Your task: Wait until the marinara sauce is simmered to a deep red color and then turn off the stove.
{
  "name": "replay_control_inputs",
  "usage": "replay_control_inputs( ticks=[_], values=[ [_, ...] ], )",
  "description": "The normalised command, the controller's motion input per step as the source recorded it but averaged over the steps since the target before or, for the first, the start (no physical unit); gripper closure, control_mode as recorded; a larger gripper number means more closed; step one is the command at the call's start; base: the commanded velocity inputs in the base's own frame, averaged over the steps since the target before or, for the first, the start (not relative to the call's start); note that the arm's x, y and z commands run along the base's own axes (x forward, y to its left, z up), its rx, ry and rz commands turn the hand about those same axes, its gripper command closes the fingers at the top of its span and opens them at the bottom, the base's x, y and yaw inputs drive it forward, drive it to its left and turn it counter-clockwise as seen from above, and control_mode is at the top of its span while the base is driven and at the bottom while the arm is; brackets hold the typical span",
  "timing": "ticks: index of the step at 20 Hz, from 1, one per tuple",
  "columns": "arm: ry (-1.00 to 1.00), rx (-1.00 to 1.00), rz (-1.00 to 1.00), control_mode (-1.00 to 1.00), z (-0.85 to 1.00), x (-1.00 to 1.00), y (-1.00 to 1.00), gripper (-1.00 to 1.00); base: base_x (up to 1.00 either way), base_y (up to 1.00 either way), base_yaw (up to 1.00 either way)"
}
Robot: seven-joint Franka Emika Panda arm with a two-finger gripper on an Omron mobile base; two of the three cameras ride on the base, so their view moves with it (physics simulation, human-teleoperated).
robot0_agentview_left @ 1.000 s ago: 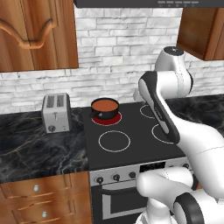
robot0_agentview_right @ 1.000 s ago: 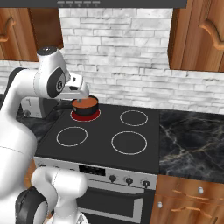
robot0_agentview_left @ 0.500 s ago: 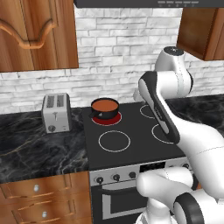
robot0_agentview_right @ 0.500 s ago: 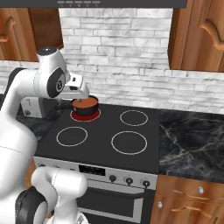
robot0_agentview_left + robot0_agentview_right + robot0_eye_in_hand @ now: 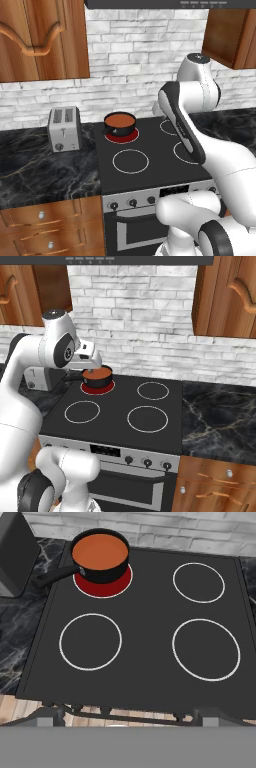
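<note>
Marinara sauce [image 5: 97,374] in a saucepan [image 5: 96,379] on the stove's [image 5: 120,423] glowing rear-left burner [image 5: 98,387].

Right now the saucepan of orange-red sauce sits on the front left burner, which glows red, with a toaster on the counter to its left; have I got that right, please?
Not quite: the saucepan sits on the back left burner, not the front left one. The hand view shows this. The rest holds: the sauce is orange-red, that burner glows red, and the toaster stands on the counter to its left.

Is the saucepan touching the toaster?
Apart. Hand view shows bare counter between the saucepan handle tip and the toaster.
</note>
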Motion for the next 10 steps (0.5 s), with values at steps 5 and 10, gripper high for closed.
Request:
replay_control_inputs(
  ticks=[5, 10],
  values=[
    [0.0, 0.0, 0.0, -1.0, 0.0, 0.0, 0.0, -1.0, 0.0, 0.0, 0.0],
    [0.0, 0.0, 0.0, -1.0, 0.0, 0.0, 0.0, -1.0, 0.0, 0.0, 0.0]
  ],
)
